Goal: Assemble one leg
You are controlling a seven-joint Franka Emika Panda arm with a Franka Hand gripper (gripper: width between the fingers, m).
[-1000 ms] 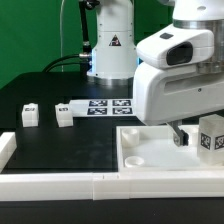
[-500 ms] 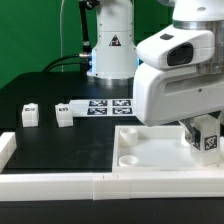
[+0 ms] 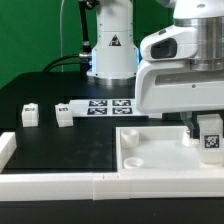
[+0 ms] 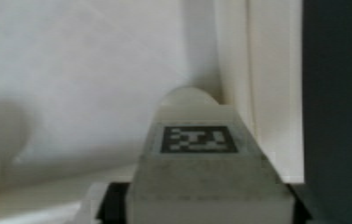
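My gripper (image 3: 205, 131) is shut on a leg (image 3: 211, 134), a small white block with a black-and-white tag. It holds the leg over the right end of the large white tray (image 3: 150, 157), close to the rim. In the wrist view the leg (image 4: 199, 150) fills the lower middle between my dark fingers (image 4: 127, 206). The tray's raised rim (image 4: 262, 70) runs just beside the leg's tip, and I cannot tell whether the leg touches the tray floor. Two more legs (image 3: 30, 114) (image 3: 64, 115) stand on the black table at the exterior view's left.
The marker board (image 3: 105, 105) lies flat on the table behind the tray. A white wall (image 3: 60, 185) runs along the table's front edge, with a white corner piece (image 3: 6, 148) at the exterior view's left. The arm's base (image 3: 110, 45) stands at the back.
The wrist has turned and shifted slightly to the exterior view's right, and the gripper has closed on the leg. The leg's tag now faces the exterior camera more squarely.
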